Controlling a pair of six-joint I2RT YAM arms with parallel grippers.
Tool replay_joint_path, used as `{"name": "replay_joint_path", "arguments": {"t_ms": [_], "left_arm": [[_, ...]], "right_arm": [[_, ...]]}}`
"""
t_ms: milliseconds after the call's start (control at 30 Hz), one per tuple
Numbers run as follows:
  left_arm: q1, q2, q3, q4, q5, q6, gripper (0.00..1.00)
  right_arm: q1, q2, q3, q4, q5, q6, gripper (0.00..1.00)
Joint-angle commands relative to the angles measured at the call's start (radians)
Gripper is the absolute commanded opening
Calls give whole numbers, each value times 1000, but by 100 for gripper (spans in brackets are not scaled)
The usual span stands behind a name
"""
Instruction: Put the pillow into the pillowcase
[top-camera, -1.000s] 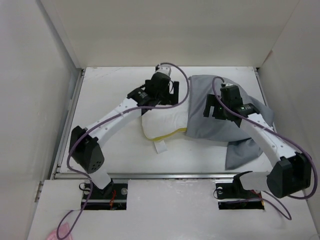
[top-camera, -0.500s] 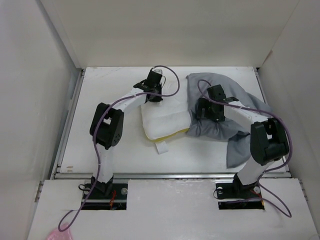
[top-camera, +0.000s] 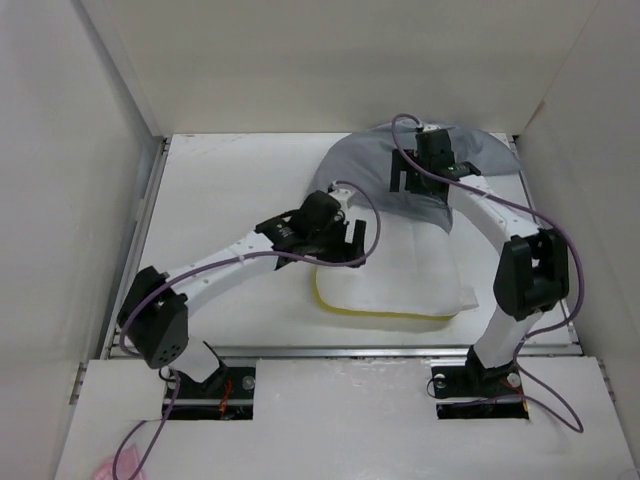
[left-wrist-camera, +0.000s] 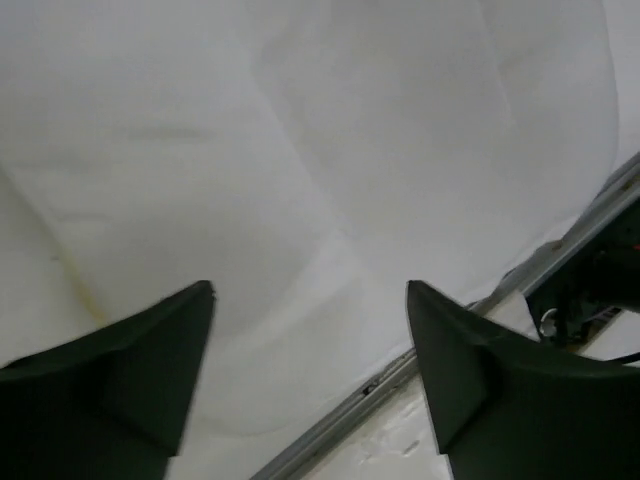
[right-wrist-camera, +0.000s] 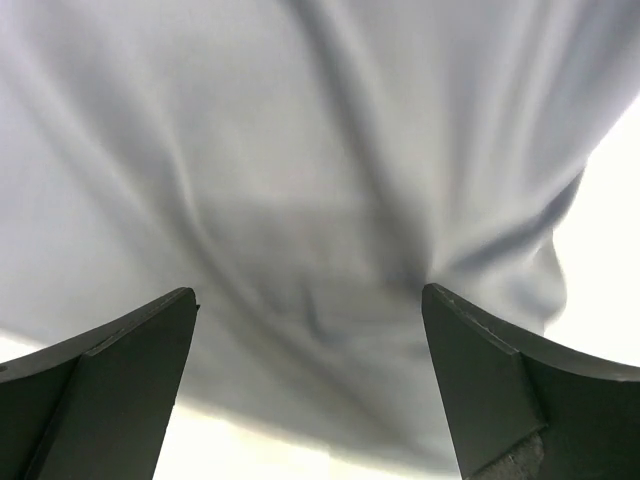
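Observation:
The white pillow (top-camera: 400, 275) lies flat at the front middle of the table, its yellow band along the near edge. The grey pillowcase (top-camera: 365, 160) lies bunched behind it at the back, overlapping the pillow's far edge. My left gripper (top-camera: 350, 245) is open and empty, over the pillow's left part; the left wrist view shows the pillow (left-wrist-camera: 300, 150) under the open gripper (left-wrist-camera: 310, 290). My right gripper (top-camera: 408, 180) is open and empty, over the pillowcase; the right wrist view shows wrinkled grey pillowcase (right-wrist-camera: 300, 180) under the gripper (right-wrist-camera: 309, 292).
White walls close in the table at the back and both sides. A metal rail (top-camera: 340, 350) runs along the table's front edge and shows in the left wrist view (left-wrist-camera: 400, 375). The right arm's elbow (top-camera: 525, 275) stands by the pillow's right corner.
The pillow has shifted toward the front right and the pillowcase now lies at the back. The left gripper moved nearer, over the pillow. The right gripper moved back, over the pillowcase.

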Motion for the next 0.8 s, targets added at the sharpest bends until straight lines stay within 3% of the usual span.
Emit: {"name": "replay_joint_path", "arguments": {"t_ms": [0, 33, 100, 233, 367, 667, 700, 767], "left_arm": [[36, -141, 30, -57, -137, -43, 85], [36, -193, 30, -72, -185, -59, 100], [66, -237, 30, -118, -341, -83, 100], [226, -263, 30, -178, -493, -160, 100], [388, -203, 12, -122, -458, -120, 100], [459, -103, -23, 12, -383, -66, 100], [459, -103, -23, 21, -368, -54, 100], [459, -91, -32, 45, -340, -21, 100]], "right_arm": [[34, -163, -60, -45, -17, -25, 99], [59, -198, -88, -57, -3, -37, 99], [167, -285, -157, -114, 55, -37, 99], [379, -318, -199, -195, 41, 16, 99], [525, -217, -182, -192, 52, 114, 99], [536, 166, 43, -219, 288, 267, 99], [536, 226, 44, -220, 306, 288, 98], [536, 254, 24, -220, 319, 288, 70]]}}
